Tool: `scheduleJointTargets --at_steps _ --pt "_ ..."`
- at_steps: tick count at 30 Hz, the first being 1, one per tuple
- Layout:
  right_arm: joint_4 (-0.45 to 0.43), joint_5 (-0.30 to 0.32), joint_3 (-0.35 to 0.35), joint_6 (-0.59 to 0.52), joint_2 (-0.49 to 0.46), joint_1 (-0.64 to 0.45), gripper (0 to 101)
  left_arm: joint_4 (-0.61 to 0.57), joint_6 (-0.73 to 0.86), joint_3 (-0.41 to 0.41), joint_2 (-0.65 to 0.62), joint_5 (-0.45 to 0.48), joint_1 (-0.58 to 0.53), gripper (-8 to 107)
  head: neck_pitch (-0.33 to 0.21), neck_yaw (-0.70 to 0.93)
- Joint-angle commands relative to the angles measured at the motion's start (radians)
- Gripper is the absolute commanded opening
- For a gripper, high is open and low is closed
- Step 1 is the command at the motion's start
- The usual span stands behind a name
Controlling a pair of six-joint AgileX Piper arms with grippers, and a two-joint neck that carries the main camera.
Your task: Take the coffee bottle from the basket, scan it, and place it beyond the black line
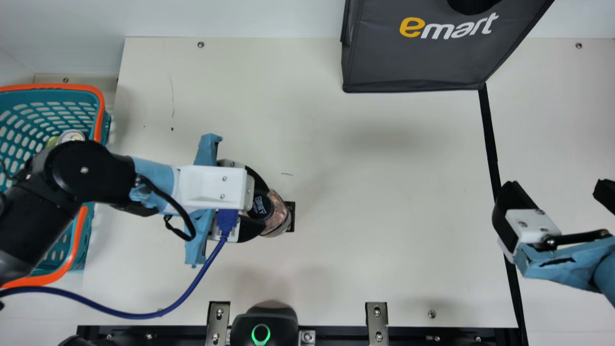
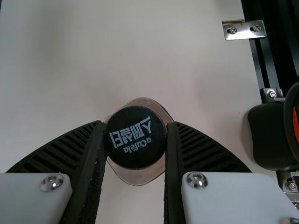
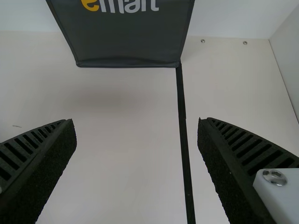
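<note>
Orange-rimmed basket [image 1: 100,113] part done

The left gripper [image 2: 135,125] squeezes the coffee bottle [image 1: 280,215] by its cap [image 2: 135,145], over the table [image 1: 346,240]. I can't tell if the scanner [image 1: 263,321] read it. Crossing the black line [image 1: 490,139] is left. The right gripper [image 1: 556,190] is open, empty.

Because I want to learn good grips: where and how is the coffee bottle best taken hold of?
By the round dark cap, I would say, coming from the cap end, one finger on each side, as the left tool does: the cap faces it and is narrower than the body.
</note>
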Motion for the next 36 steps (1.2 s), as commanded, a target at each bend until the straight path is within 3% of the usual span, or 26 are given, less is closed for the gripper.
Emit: scheduleJointTargets --at_steps 1,25,36 --pt "0.000 0.000 0.000 0.000 0.000 0.000 91 -0.003 0.000 0.002 0.002 0.002 0.002 10 -0.017 0.002" --pt "0.000 0.000 0.000 0.000 0.000 0.000 91 -0.021 0.007 0.015 0.023 -0.033 0.016 90 -0.017 0.002" --pt "0.000 0.000 0.000 0.000 0.000 0.000 91 -0.036 -0.032 0.001 0.014 -0.036 0.034 90 -0.017 0.002"
